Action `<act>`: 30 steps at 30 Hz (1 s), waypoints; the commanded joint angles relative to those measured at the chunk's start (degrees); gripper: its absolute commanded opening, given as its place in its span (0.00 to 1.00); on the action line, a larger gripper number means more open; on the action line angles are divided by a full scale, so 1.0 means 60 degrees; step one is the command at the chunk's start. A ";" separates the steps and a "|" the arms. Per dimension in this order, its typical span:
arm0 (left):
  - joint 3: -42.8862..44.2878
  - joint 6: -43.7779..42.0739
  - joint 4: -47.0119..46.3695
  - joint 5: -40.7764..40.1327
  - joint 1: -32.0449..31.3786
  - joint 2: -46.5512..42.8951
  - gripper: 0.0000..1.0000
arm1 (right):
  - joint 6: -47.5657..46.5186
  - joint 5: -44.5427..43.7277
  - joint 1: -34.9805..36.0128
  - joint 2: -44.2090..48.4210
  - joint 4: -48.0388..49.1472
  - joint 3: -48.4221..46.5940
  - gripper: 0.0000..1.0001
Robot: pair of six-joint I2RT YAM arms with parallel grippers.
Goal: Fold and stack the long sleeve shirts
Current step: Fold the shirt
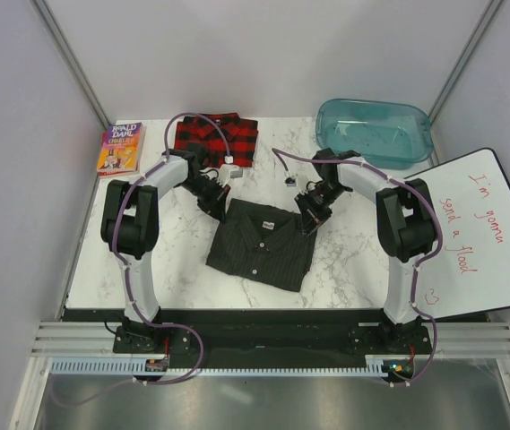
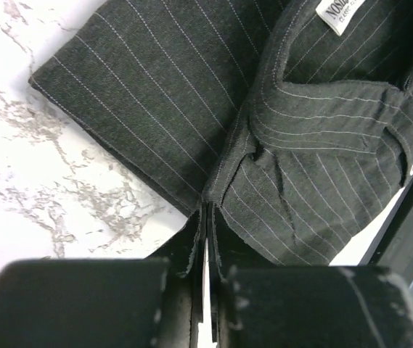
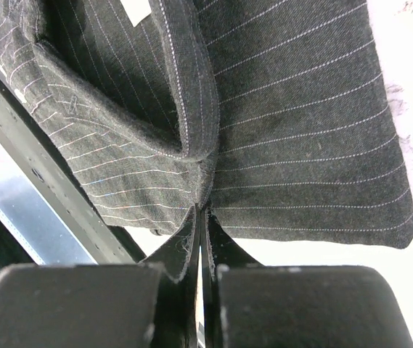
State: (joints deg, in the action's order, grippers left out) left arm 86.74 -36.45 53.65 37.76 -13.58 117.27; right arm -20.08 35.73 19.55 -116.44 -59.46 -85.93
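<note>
Pinching the folded charcoal shirt (image 1: 263, 249) mid-table at its collar-end corners, the left gripper (image 1: 220, 206) and right gripper (image 1: 310, 219) both clamp cloth, with the plaid shirt (image 1: 223, 134) lying beyond, nearer the left arm.

Cloth of charcoal shirt (image 1: 262, 244) matt, woven w/ pale pinstripes; plaid shirt (image 1: 241, 134) soft napped cloth; worktop (image 1: 174, 260) smooth marble-look, slight sheen; tub (image 1: 419, 134) see-through teal plastic, glossy; book (image 1: 120, 150) glossy paper cover; left pincer (image 2: 207, 217) & right pincer (image 3: 200, 217) matt black, edges scuffed.
</note>
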 commanded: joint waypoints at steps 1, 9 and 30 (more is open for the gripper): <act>0.0294 -0.0298 0.0243 0.0460 0.0008 -0.0516 0.02 | -0.0199 0.0140 -0.0021 0.0613 -0.0314 0.0185 0.00; 0.0484 -0.0224 0.0360 0.0709 0.0008 -0.1147 0.02 | -0.0637 -0.0372 -0.0489 0.1551 -0.0724 0.0815 0.00; 0.0924 0.1604 -0.0914 -0.1254 0.0081 0.0583 0.14 | -0.0141 -0.2482 -0.0900 -0.1701 0.0990 -0.2243 0.09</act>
State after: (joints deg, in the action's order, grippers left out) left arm 91.24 -30.98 50.35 34.00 -13.65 122.87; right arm -20.71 27.11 15.05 -125.14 -54.72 -94.87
